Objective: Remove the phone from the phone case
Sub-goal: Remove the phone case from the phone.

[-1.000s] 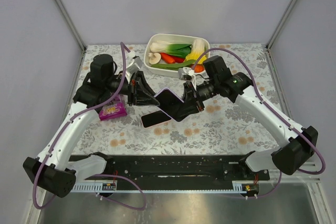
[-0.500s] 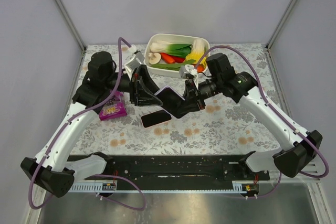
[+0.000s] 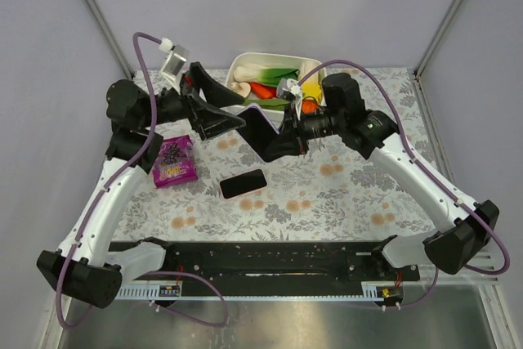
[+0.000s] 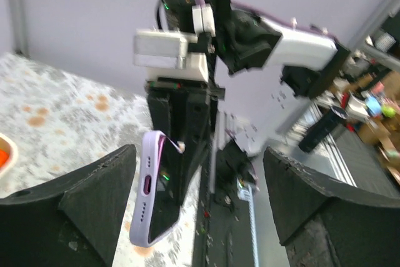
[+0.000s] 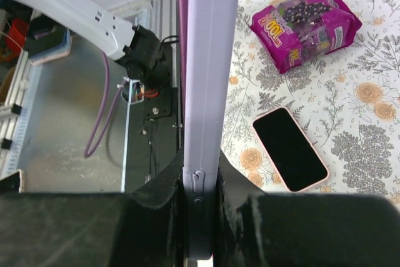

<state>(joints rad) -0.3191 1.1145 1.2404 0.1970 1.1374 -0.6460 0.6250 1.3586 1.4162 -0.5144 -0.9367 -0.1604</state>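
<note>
The right gripper [image 5: 201, 182] is clamped on the case [image 5: 205, 60], high over the phone [image 5: 290, 149]. The left gripper [image 3: 235, 112] has its jaws apart. If the grip slips, the case could fall on the phone.

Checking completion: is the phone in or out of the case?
Out: phone lies on the table; right end effector holds the case.

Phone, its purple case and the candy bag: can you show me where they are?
phone [image 5: 290, 149], right wrist view, middle of its black screen.
phone case [image 5: 203, 79], right wrist view, its lilac side edge.
candy bag [image 3: 174, 163], top view, middle of the purple pack.
</note>
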